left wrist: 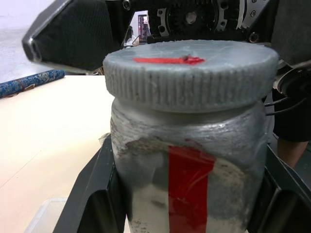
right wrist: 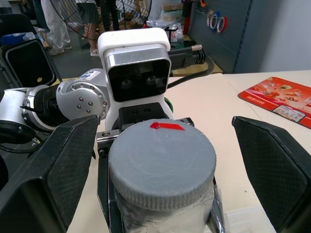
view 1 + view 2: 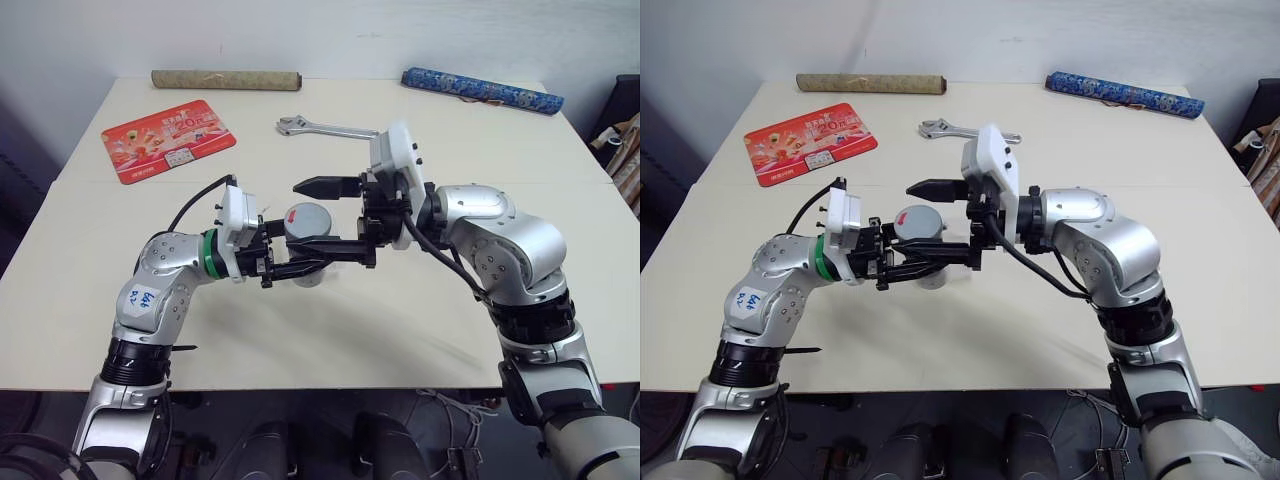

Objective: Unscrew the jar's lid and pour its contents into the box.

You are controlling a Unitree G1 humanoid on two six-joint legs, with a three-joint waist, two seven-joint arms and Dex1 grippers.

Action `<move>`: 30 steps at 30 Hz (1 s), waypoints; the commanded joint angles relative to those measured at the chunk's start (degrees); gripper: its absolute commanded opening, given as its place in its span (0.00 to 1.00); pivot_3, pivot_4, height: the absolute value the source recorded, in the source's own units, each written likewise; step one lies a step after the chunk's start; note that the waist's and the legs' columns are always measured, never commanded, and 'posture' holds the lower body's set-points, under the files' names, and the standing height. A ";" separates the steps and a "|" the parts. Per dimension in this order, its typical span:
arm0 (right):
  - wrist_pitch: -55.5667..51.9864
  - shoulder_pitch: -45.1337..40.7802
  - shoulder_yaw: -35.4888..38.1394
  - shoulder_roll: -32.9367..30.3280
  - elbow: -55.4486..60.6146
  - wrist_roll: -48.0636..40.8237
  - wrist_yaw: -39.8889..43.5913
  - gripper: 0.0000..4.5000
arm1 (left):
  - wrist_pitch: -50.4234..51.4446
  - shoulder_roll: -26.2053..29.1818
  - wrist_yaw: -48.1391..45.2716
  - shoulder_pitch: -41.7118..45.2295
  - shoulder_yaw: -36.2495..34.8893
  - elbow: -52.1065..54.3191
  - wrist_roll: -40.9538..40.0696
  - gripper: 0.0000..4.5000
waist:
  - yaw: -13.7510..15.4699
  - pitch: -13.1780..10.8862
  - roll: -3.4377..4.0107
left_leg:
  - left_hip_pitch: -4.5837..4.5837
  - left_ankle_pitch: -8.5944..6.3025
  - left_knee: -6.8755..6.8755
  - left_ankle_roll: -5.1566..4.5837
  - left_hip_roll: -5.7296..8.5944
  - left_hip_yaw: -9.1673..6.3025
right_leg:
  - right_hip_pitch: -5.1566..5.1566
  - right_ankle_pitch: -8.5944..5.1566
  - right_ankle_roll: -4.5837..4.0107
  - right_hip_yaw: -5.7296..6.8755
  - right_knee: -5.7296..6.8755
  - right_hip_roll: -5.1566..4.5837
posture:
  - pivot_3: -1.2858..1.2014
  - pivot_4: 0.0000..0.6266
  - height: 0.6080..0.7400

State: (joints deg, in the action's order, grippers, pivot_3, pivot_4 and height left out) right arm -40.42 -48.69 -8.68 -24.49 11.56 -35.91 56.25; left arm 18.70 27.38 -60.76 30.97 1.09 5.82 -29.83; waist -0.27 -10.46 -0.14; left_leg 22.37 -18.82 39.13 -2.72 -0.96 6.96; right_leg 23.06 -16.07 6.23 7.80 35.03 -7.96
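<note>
Left pincer (image 3: 300, 268) clamps the jar (image 1: 187, 165) above the bench (image 3: 330, 330), red label stripe (image 1: 187, 189) unreadable. Right pincer (image 2: 160, 145) wide apart, straddling the grey lid (image 2: 162, 162) without touching. Red mat (image 3: 168, 138) beyond the jar reads "20".

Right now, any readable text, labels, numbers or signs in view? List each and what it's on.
"20": large numerals on the red printed mat; the rest of its print is too small to read.
Handwritten marks on the white sticker on the left arm: too blurred to read.
The lid and the jar: plain red marks, no lettering.
</note>
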 commanded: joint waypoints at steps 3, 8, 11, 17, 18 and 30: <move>0.69 -0.67 0.52 0.41 1.41 -0.05 -0.16 0.86 | -1.07 -0.13 0.06 -0.12 -0.47 1.58 -0.39 0.53 | 0.03 0.00 0.00 | 0.00 0.00 0.00 0.00 0.00 0.00 | 0.00 0.00 0.00 0.01 0.00 0.00 | 0.52 0.24 1.00; 1.16 -0.55 0.96 1.02 1.37 -0.46 0.23 0.56 | -1.05 -0.05 0.13 -0.20 -0.50 1.74 -0.43 0.53 | 0.00 0.00 0.00 | 0.00 0.00 0.00 0.00 0.00 0.00 | 0.00 0.00 0.00 0.00 0.00 0.00 | 0.52 0.24 1.00; -2.44 -0.10 5.10 4.23 1.02 -7.64 -1.30 0.56 | -0.92 0.12 0.11 -0.25 -0.60 1.89 -0.51 0.53 | 0.00 0.00 0.00 | 0.00 0.00 0.00 0.00 0.00 -0.01 | 0.00 0.00 0.00 0.00 0.01 0.00 | 0.52 0.24 1.00; -17.18 -1.03 19.51 7.15 -1.92 -33.10 -11.82 0.56 | -0.96 1.00 -0.14 -0.49 -1.39 1.80 -0.80 0.53 | 0.16 -0.01 0.02 | 0.01 0.01 0.00 -0.02 0.00 -0.10 | -0.01 0.00 0.00 0.00 0.04 -0.03 | 0.52 0.24 1.00; -16.80 -0.61 20.82 6.50 -1.80 -33.25 -13.13 0.56 | -1.02 1.27 -0.19 -0.53 -1.71 1.70 -0.88 0.53 | 0.16 -0.01 0.02 | 0.01 0.01 0.00 -0.03 0.03 -0.10 | -0.02 0.00 0.00 0.00 0.03 -0.06 | 0.52 0.24 1.00; 35.43 21.58 19.49 -12.14 -29.98 8.14 5.93 0.56 | 1.08 7.66 -2.05 0.36 -9.06 -3.53 -3.51 0.53 | -0.04 -0.03 0.00 | 0.00 -0.04 -0.10 -0.12 0.10 0.19 | -0.01 0.06 0.16 -0.05 -0.19 -0.04 | 0.52 0.24 1.00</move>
State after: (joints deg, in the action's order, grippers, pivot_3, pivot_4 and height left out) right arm -12.38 -27.12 8.66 -35.62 -13.20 -30.62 60.86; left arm 19.41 34.09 -62.29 30.34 -6.06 2.93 -31.98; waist -0.32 -10.49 -0.14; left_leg 22.36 -18.85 39.05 -2.83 -0.89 7.21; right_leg 23.05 -16.01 6.40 7.72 34.83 -7.97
